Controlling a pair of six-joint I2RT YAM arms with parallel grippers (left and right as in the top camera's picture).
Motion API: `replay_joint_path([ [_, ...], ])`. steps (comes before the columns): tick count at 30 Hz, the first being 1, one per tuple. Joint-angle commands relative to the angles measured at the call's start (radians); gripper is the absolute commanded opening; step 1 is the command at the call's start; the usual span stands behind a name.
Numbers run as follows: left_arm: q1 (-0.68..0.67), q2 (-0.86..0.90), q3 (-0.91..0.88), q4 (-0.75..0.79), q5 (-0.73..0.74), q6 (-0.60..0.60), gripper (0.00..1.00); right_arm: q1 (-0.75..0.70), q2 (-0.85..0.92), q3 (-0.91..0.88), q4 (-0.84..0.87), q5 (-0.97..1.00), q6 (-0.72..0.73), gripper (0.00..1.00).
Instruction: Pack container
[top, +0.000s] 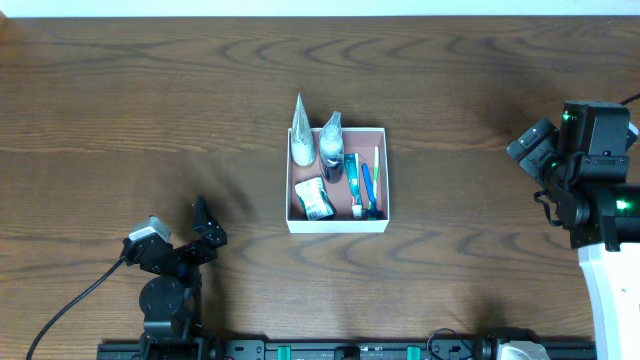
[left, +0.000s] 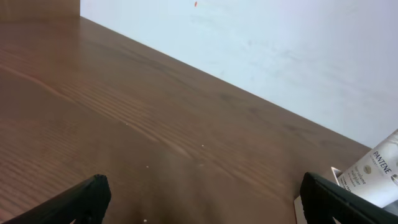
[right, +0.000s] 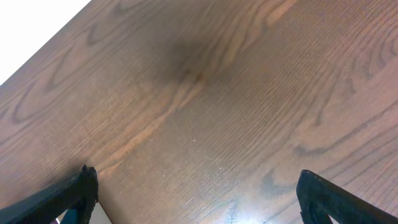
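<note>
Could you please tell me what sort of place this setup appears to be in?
Probably a robotics lab bench rather than a home: a wood-grain table by a plain white wall, a left arm and right arm standing at its edge, and a container of toiletries.

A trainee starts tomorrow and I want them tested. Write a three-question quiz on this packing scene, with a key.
1. Short answer: what brand name is printed on the white tube in the left wrist view?
2. True or false: the left gripper and the right gripper are both open and hold nothing.
3. Multiple choice: where does the green and white sachet lie?
A) inside the container
B) held by the left gripper
C) held by the right gripper

Key: 1 Pantene. 2 True. 3 A.
</note>
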Motion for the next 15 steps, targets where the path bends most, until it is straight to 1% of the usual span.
replay_joint_path([
  [1, 0.005, -0.006, -0.029, -0.004, -0.018, 0.021, 0.98, -0.005, 0.000, 0.008, 0.000, 0.007, -0.013, 0.99],
  [8, 0.005, -0.006, -0.029, -0.004, -0.018, 0.021, 0.98, -0.005, 0.000, 0.008, 0.000, 0.009, -0.013, 0.99],
  [12, 0.005, -0.006, -0.029, -0.004, -0.018, 0.021, 0.98, -0.005, 0.000, 0.008, -0.013, 0.071, -0.014, 0.99],
  [15, 0.005, -0.006, -0.029, -0.004, -0.018, 0.021, 0.98, -0.004, -0.049, -0.007, -0.045, 0.072, -0.021, 0.99],
])
